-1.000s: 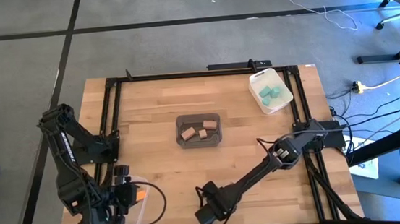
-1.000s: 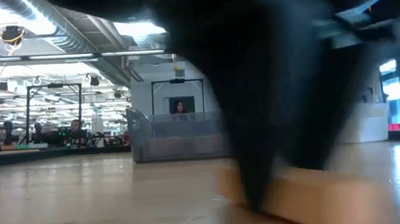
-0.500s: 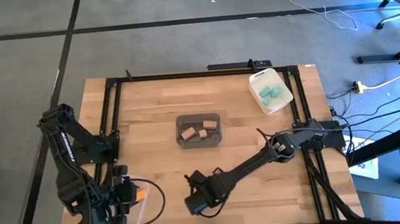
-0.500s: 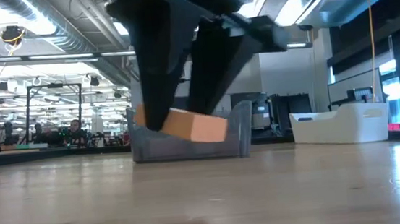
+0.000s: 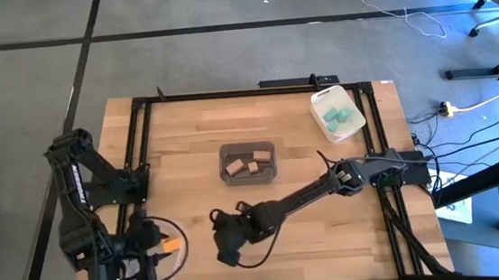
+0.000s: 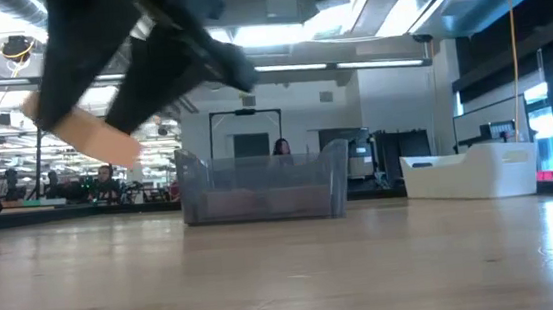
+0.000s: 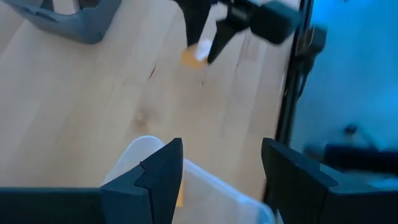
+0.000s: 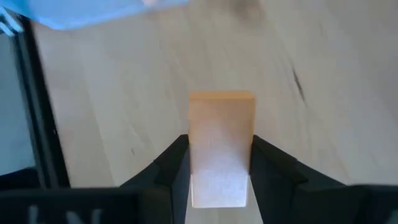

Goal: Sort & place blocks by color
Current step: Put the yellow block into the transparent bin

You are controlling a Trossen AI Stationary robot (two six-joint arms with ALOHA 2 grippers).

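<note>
My right gripper (image 5: pixel 227 251) reaches across the table's near side toward the left and is shut on an orange block (image 8: pixel 222 143). The low view shows that block (image 6: pixel 84 140) in the air. My left gripper (image 7: pixel 221 174) is open above a clear bin (image 7: pixel 193 190) at the near left corner. An orange block (image 5: pixel 170 248) lies in that bin. Tan blocks (image 5: pixel 244 166) lie in a dark grey bin (image 5: pixel 246 147) at mid-table. Teal blocks (image 5: pixel 335 114) lie in a white bin (image 5: pixel 326 131) at the far right. My right gripper pinches the orange block by its two long sides (image 8: pixel 199 155) between the two fingers (image 8: pixel 171 165). One end of the block (image 8: pixel 222 99) sticks out past the fingertips. The fingers come from above, slanting. The block is lifted clear of the table and tilted.
The grey bin (image 6: pixel 259 187) and the white bin (image 6: pixel 474 173) stand farther back on the table. A black frame rail (image 5: pixel 133 159) runs along the table's left side, another (image 5: pixel 379 147) along its right. Bare wood (image 5: pixel 331 242) lies near the front right.
My right gripper has lifted the orange block off the table and carried it along the near edge toward the table's left, toward the clear bin. The block now hangs clear and tilted in the fingers.
</note>
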